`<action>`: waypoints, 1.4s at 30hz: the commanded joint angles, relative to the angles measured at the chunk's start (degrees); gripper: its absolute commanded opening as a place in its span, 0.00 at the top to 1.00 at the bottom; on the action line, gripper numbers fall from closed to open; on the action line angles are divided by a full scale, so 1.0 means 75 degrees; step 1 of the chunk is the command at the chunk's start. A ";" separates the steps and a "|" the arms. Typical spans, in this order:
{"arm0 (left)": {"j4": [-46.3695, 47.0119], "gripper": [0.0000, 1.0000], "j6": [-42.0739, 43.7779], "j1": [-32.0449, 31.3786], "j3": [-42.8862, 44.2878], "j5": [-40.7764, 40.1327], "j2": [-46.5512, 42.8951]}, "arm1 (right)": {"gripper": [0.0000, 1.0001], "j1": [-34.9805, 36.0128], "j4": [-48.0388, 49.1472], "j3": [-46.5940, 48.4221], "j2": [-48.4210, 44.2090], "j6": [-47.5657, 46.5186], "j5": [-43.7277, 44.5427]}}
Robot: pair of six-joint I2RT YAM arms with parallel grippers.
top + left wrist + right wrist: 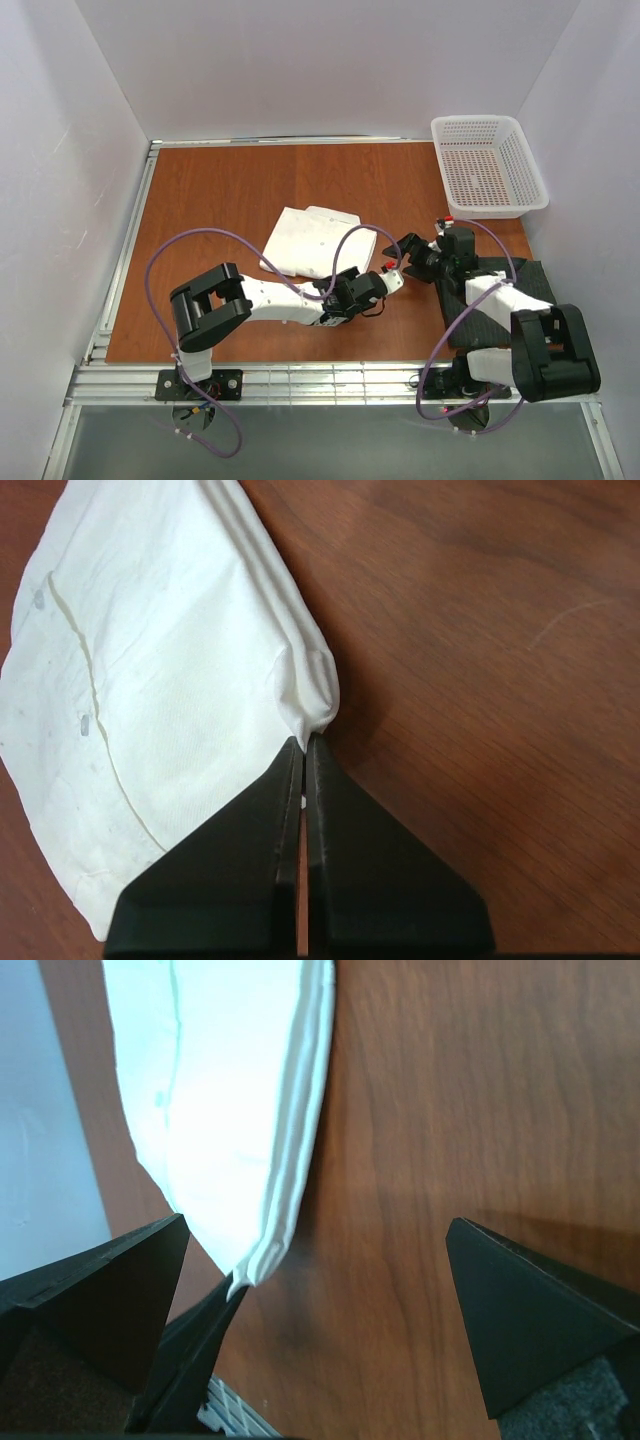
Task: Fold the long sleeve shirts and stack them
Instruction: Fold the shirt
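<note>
The white shirt (318, 240) lies folded in the middle of the table. My left gripper (392, 277) is shut on its near right corner; in the left wrist view the shut jaws (305, 745) meet the bunched corner of the shirt (160, 670), and a sliver of white cloth shows between them. My right gripper (408, 246) is open and empty just right of that corner; in the right wrist view (318, 1225) the shirt (230, 1090) hangs at upper left. The dark charcoal shirt (535, 283) lies at the near right, partly under the right arm.
A white mesh basket (488, 165) stands at the back right corner. White walls close in the table on three sides. The left arm's purple cable (200, 235) loops over the near left of the table.
</note>
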 commanded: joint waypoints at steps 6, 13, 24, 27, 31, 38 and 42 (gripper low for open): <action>0.0085 1.00 -0.1125 0.0069 -0.0313 0.0400 -0.0981 | 0.02 0.0456 0.2309 0.0139 0.1248 0.1263 -0.0206; -0.0056 1.00 -0.1594 0.0069 -0.0442 0.0599 -0.1063 | 0.05 0.0913 0.4090 0.0045 0.2994 0.2177 -0.0393; -0.0348 1.00 -0.2543 0.0221 -0.0184 0.0213 -0.1332 | 0.11 0.1758 0.4455 -0.0200 0.3583 0.2600 0.0356; -0.0442 1.00 -0.2790 0.0420 -0.0149 0.0154 -0.1543 | 0.11 0.1746 0.4327 -0.0528 0.3173 0.2494 0.0660; -0.0571 1.00 -0.2931 0.0596 -0.0056 0.0166 -0.1754 | 0.11 0.1524 0.3474 -0.0552 0.2692 0.2085 0.0907; -0.0852 1.00 -0.3153 0.0702 0.0342 0.0165 -0.1825 | 0.08 0.1476 0.2802 -0.0552 0.2094 0.2270 0.0744; -0.0864 1.00 -0.3224 0.0702 0.0460 0.0271 -0.1778 | 0.07 0.1664 0.3071 -0.0482 0.2128 0.2691 0.0638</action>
